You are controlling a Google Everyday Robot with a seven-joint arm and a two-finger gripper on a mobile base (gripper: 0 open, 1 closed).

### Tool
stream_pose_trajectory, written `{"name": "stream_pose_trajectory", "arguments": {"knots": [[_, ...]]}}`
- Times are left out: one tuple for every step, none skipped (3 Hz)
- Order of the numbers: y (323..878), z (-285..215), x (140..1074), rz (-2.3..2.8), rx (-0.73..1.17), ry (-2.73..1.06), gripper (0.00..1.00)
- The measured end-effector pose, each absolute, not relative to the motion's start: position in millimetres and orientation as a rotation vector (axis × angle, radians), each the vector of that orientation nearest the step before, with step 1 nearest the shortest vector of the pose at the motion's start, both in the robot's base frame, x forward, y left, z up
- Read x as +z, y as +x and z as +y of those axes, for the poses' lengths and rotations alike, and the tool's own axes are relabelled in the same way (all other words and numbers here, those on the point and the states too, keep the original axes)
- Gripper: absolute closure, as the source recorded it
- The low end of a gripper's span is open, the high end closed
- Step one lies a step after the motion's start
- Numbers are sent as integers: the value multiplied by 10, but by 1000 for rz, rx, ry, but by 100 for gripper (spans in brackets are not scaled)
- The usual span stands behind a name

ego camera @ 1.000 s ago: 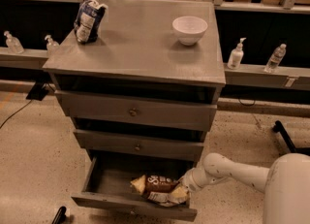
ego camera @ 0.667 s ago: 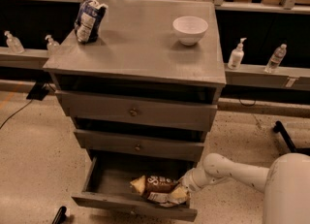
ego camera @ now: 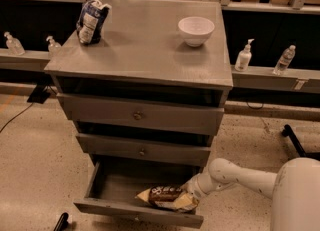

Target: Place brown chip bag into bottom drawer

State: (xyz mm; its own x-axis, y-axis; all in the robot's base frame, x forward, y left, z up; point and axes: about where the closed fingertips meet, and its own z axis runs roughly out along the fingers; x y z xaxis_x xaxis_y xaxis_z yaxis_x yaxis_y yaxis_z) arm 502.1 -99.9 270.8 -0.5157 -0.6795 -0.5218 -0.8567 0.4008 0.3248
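One bag [ego camera: 167, 197], tool [ego camera: 190, 190] in bottom drawer [ego camera: 134, 212]

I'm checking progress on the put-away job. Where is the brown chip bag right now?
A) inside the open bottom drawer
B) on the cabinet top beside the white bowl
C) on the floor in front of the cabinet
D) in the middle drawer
A: the brown chip bag lies inside the open bottom drawer, toward its front right, with the gripper at the bag's right end.

Matt grey wooden bottom drawer [ego camera: 116, 184] holds the crinkly brown chip bag [ego camera: 165, 197], smooth white hand [ego camera: 193, 190] beside it.
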Motion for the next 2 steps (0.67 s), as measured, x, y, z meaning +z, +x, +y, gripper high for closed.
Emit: {"name": "stream_pose_trajectory", "arguments": {"knots": [[5008,-983,2697,2356,822,-1340,0],[4952,-974,2859,2295,801,-1435,0]]}}
